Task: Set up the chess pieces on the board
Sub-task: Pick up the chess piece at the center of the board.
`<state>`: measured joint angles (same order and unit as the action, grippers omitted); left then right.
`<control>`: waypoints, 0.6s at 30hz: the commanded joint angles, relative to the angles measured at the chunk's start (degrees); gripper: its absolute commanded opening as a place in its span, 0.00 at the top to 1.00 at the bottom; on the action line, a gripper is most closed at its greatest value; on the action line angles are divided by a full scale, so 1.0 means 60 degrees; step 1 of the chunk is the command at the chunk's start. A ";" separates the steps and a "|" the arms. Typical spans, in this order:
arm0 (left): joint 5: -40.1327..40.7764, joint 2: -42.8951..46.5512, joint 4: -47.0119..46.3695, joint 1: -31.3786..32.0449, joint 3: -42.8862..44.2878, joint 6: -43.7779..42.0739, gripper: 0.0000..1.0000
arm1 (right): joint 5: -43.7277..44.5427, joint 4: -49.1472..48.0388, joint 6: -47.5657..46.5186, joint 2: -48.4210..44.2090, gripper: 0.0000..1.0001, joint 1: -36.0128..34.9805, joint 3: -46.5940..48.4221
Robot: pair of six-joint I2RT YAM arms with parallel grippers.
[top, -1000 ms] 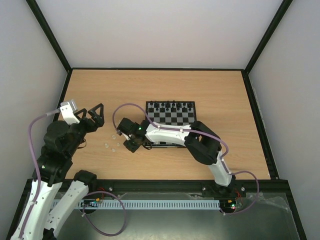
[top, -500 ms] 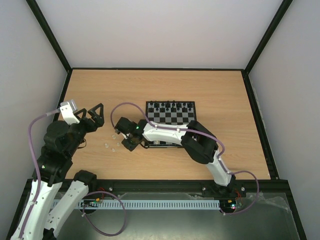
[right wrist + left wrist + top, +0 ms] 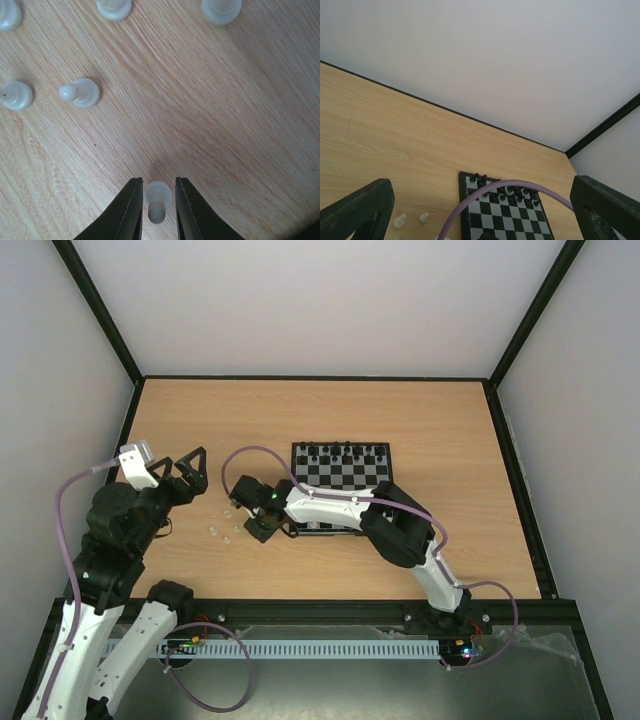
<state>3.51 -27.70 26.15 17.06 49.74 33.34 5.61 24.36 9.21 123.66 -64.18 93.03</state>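
The right gripper [image 3: 157, 181] sits low over the bench [image 3: 240, 100], jaws narrowly spread astride a white pawn [image 3: 157, 196], apparently to pinch it. Other white pieces [image 3: 80, 92] stand scattered beyond. The left gripper [image 3: 193, 472] hangs clear, jaws wide. Farther off, the board [image 3: 345, 485] awaits them.

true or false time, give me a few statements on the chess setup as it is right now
1. A white piece sits between the fingers of the right tool. True.
2. The left tool grips a pawn. False: it is open and holds nothing.
3. Black pieces stand on the far rows of the board. True.
4. Every white piece is on the board. False: loose white pieces stand on the table.
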 commanded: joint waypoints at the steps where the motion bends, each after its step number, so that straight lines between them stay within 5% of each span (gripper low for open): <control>1: 0.0086 0.0131 0.0131 -0.0037 -0.0100 -0.0138 0.01 | 0.0087 0.0524 0.0006 -0.0033 0.81 -0.0040 -0.0142; 5: 0.0075 0.0136 0.0124 -0.0036 -0.0115 -0.0129 0.01 | 0.0062 0.0552 0.0014 -0.0066 0.83 -0.0041 -0.0224; 9: 0.0078 0.0135 0.0107 -0.0033 -0.0119 -0.0130 0.00 | 0.0062 0.0574 0.0011 -0.0100 0.98 -0.0045 -0.0278; 18: 0.0054 0.0092 0.0065 -0.0042 -0.0174 -0.0109 0.00 | 0.0942 0.0566 0.0216 -0.1065 0.99 0.0034 -0.0682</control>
<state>3.53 -27.40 26.48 17.06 49.43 33.36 7.44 24.43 9.52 122.34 -64.18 90.83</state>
